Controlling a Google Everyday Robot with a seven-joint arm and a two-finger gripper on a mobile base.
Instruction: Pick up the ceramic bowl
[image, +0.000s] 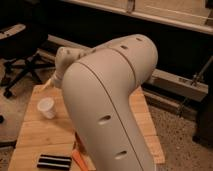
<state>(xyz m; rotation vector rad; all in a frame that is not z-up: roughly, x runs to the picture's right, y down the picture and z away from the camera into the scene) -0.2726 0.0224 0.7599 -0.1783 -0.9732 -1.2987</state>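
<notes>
The gripper (54, 79) hung at the far left edge of the wooden table (35, 135), near the 1 white cup (46, 107). Its jaws were apart and empty, presumably readied for grasping. I couldn't see the ceramic bowl; the arm's bulky elbow (107, 100) likely hid it.

Cream arm shell (107, 90), oval recesses (104, 119), seam (96, 59); claw (49, 84) far end, left.

The pale arm (107, 100) fills the middle, hiding much of the wooden table (35, 137). The gripper (51, 82), jaws apart, hangs over the table's far left corner, near 1 white paper cup (46, 107). An orange tool (79, 159) lies beside the arm.
</notes>
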